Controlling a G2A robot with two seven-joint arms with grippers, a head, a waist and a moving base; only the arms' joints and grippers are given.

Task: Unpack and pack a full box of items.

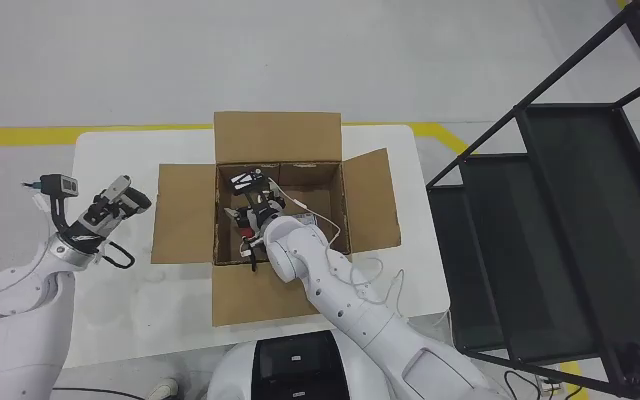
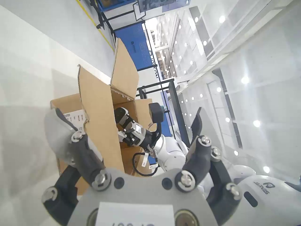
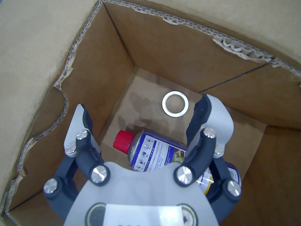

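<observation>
An open cardboard box (image 1: 370, 200) stands mid-table with all flaps folded out. On its floor lies a spray can (image 3: 150, 150) with a red cap (image 3: 123, 138) and a blue-and-white label, and beyond it a flat silver metal ring (image 3: 175, 103). My right gripper (image 3: 141, 118) hangs open inside the box, above the can, holding nothing. My left gripper (image 1: 128, 192) is open and empty, raised over the table left of the box, where the box (image 2: 98, 109) and the right arm's wrist (image 2: 134, 135) show.
The white table (image 1: 110, 160) has bare surface around the box. Beyond the table's right side stands a dark metal rack with shelves. A yellow floor line (image 1: 100, 131) runs behind the table.
</observation>
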